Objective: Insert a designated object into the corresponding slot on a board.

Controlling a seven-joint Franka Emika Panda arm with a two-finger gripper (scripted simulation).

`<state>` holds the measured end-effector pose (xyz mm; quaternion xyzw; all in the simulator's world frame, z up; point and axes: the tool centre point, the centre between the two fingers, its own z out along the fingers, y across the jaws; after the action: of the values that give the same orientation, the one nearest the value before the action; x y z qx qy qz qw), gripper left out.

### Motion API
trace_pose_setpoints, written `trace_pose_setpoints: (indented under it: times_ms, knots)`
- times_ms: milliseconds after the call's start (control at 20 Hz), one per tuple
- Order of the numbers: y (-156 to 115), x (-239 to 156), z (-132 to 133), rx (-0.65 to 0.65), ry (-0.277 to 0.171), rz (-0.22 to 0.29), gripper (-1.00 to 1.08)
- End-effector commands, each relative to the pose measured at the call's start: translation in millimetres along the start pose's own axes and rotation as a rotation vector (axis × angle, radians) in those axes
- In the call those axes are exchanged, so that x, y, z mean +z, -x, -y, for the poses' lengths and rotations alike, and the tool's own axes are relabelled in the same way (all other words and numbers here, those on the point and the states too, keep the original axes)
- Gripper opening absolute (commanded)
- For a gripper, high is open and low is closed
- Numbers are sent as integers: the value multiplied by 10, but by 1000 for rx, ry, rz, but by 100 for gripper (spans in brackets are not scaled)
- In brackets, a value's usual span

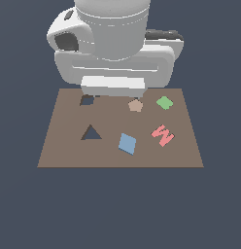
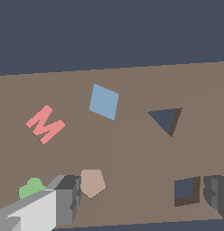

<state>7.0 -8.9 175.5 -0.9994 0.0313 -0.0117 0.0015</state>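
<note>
Currently, four items are recorded on the brown board [image 1: 59, 155], which is seen lying flat. A light-blue square tile [image 1: 127, 143] is found near the board's front edge in the exterior view, turned diagonally and lying free, between a dark triangular hole [image 1: 91, 133] on the exterior view's left and a red M-shaped piece [image 1: 163, 134] on its right. Farther back, a tan pentagon [image 1: 135, 105] and a green piece [image 1: 164, 102] are noted side by side. The square slot [image 1: 87, 100] is located at the back left corner of the exterior view, partly hidden by the arm; it is seen empty in the wrist view [image 2: 186, 191]. No obstruction is observed between tile and slot other than the triangular hole lying roughly between them.

The arm's white body is positioned over the board's rear edge. The end effector [image 2: 143, 200] is seen spread apart and empty, one finger [image 2: 68, 200] just beside the pentagon and the other [image 2: 217, 196] beside the square slot. The tile is well apart from both fingers.
</note>
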Motion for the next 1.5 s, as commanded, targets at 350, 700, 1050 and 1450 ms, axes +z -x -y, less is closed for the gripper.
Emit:
trace_pose_setpoints:
  times_ms: [350,700,1050,1450]
  knots:
    - [-52,104,34,14,1,2,100]
    - [-207,408,126,56,2,7,100]
    - [-445,850,246,117,5,15,100]
    - [-641,1184,324,164,6,21,100]
